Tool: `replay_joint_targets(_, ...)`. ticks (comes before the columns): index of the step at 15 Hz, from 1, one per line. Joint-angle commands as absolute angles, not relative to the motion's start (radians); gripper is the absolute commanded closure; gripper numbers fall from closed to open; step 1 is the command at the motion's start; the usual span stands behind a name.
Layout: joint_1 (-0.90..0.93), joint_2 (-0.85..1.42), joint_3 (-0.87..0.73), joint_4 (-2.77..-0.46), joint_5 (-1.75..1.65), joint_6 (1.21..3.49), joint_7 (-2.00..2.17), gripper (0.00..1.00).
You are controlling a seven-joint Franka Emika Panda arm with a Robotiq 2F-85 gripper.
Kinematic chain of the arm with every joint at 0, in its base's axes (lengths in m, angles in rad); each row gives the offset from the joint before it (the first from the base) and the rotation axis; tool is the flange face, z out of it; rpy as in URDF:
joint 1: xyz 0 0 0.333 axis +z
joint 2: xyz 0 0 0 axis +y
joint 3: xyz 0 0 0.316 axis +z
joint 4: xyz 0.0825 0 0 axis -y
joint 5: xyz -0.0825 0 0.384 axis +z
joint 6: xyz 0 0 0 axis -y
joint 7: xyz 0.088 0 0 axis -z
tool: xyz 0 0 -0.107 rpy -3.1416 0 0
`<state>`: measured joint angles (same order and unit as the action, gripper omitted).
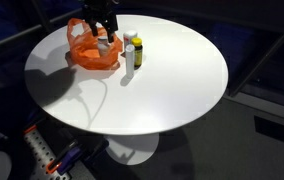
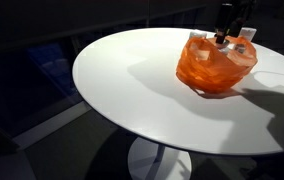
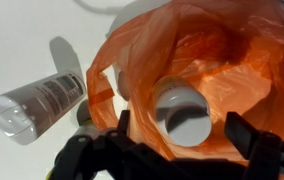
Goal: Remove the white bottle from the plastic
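Observation:
An orange plastic bag stands open near the far edge of the round white table; it also shows in an exterior view. In the wrist view the bag's mouth opens toward me, and a white bottle stands inside it. My gripper is open, with its two fingers either side of the bottle at the bag's mouth and touching nothing I can see. In both exterior views the gripper hangs right over the bag.
Two small bottles stand beside the bag: a white one and a yellow one. A white tube-like bottle shows left of the bag in the wrist view. The table edge drops to dark floor.

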<state>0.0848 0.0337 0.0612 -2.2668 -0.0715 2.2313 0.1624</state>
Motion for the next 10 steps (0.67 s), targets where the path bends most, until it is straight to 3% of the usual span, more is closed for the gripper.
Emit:
replay_joint_targets(1,0.089,0.059,0.068,-2.24,-0.105,2.237,0.189,0.31)
replay_joint_targets(7,0.087,0.036,0.064,-2.224,-0.095,2.217,0.171,0.79)
replay_joint_targets(10,0.082,0.006,0.062,-2.213,-0.08,2.201,0.155,0.81)
